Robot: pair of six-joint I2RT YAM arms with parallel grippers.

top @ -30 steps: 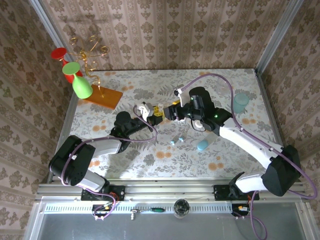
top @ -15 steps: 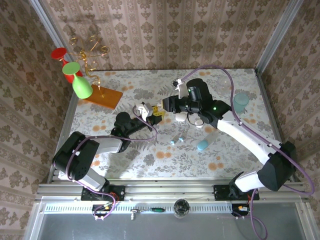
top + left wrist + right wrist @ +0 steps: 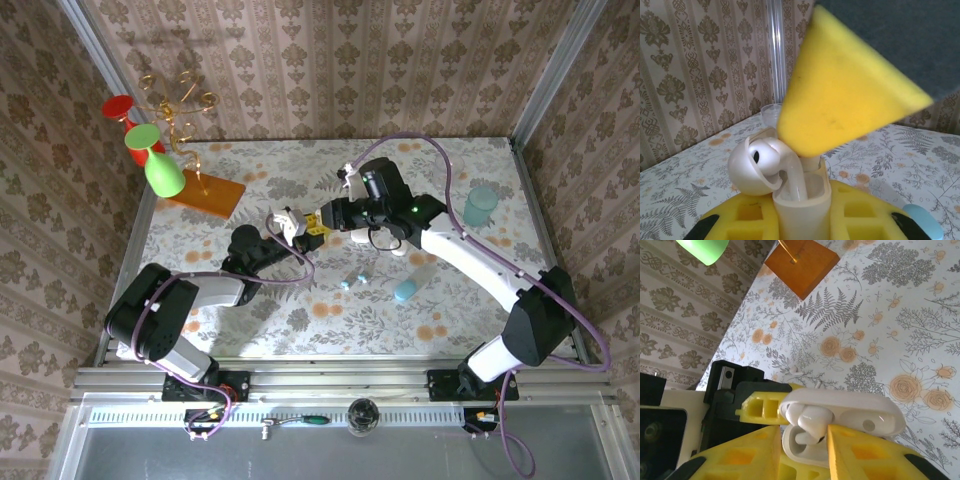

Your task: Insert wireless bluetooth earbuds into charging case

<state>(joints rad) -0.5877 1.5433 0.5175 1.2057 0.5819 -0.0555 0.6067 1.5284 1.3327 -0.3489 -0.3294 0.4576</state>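
My left gripper (image 3: pixel 297 226) is shut on the white charging case (image 3: pixel 288 218) and holds it upright above the table. Its body (image 3: pixel 802 210) sits between the yellow fingers, with the lid (image 3: pixel 751 170) swung open. My right gripper (image 3: pixel 322 222) meets the case from the right. A white earbud (image 3: pixel 812 421) is between its yellow fingers (image 3: pixel 860 455). In the left wrist view the earbud's stem (image 3: pixel 792 175) reaches down into the case's well, under a right fingertip (image 3: pixel 845 95). Two tiny whitish earbuds with cyan tips (image 3: pixel 353 280) lie on the table.
A light-blue capsule (image 3: pixel 405 291) lies right of the cyan-tipped pieces. A teal cup (image 3: pixel 481 205) stands at the far right. At the back left are an orange block with a wire stand (image 3: pixel 205 192), a green glass (image 3: pixel 160 165) and a red one (image 3: pixel 120 107).
The right arm has swung its wrist left and back, and its jaws have closed in on the white earbud at the case. The left arm and the case have stayed put.
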